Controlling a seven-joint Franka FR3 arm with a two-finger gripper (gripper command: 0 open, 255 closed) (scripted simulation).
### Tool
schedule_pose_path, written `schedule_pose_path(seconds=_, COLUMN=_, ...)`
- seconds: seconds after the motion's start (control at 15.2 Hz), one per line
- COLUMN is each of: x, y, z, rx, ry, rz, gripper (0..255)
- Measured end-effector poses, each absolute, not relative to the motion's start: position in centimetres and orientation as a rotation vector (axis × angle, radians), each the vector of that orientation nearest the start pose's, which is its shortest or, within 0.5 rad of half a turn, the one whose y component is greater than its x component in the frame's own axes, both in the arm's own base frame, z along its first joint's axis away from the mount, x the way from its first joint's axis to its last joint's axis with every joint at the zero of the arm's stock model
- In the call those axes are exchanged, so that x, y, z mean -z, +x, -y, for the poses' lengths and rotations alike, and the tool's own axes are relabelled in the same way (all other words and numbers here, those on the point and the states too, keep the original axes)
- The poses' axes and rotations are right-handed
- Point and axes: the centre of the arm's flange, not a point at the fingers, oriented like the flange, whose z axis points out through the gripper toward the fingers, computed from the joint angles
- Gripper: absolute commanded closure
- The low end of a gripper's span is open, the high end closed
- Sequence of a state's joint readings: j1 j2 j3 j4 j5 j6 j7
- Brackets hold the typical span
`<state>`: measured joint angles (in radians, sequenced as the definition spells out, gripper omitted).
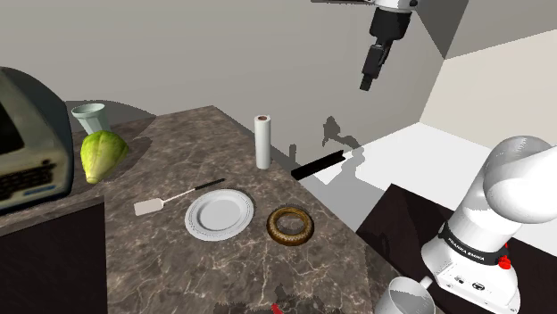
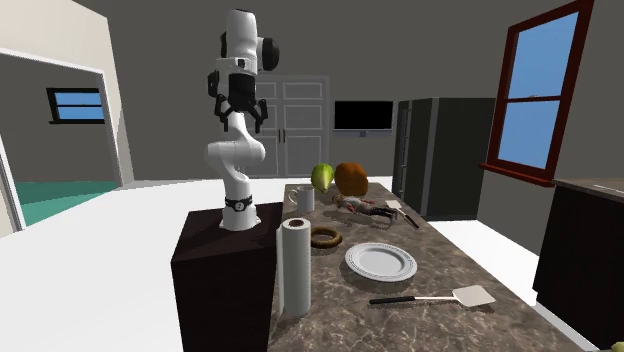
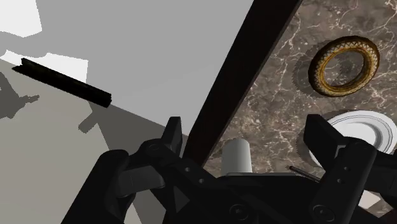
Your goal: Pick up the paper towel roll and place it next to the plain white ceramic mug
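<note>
Nothing is done yet: the gripper (image 1: 367,82) hangs high up, wide open and empty, and the paper towel roll (image 1: 261,143) stands on the counter (image 1: 178,263), well apart from the white mug (image 1: 403,299).

On the dark marbled worktop (image 1: 178,268), a white plate (image 1: 218,214) lies near a brown patterned ring (image 1: 291,224) and a white spatula (image 1: 170,200) with a black handle. Farther back, a green cabbage (image 1: 103,153) sits just beside a grey appliance (image 1: 27,143), with a pale vase (image 1: 88,116) behind it.
</note>
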<state>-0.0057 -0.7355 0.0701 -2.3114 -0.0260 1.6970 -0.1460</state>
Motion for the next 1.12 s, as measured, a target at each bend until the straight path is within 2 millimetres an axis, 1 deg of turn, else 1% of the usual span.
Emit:
schedule_pose_path(seconds=0.07, x=-60.7, y=33.3, z=-2.6, rx=0.187, ry=-3.199, rz=0.316, gripper=0)
schedule_pose_path(seconds=0.13, x=-60.4, y=33.9, z=-2.8, rx=0.189, ry=-3.199, rz=0.305, gripper=0)
schedule_pose_path(seconds=0.26, x=-59.6, y=35.4, z=-3.5, rx=0.197, ry=-3.199, rz=0.268, gripper=0)
schedule_pose_path(seconds=0.33, x=-58.8, y=36.3, z=-4.0, rx=0.200, ry=-3.198, rz=0.247, gripper=0)
schedule_pose_path(seconds=0.59, x=-56.0, y=40.2, z=-6.0, rx=0.221, ry=-3.194, rz=0.156, gripper=0)
schedule_pose_path(seconds=0.73, x=-55.1, y=42.4, z=-6.9, rx=0.233, ry=-3.190, rz=0.110, gripper=0)
schedule_pose_path(seconds=0.92, x=-53.1, y=45.6, z=-7.5, rx=0.248, ry=-3.184, rz=0.040, gripper=0)
schedule_pose_path(seconds=1.06, x=-51.8, y=47.8, z=-8.4, rx=0.259, ry=-3.178, rz=-0.006, gripper=0)
schedule_pose_path(seconds=1.12, x=-51.5, y=48.9, z=-8.5, rx=0.264, ry=-3.175, rz=-0.029, gripper=0)
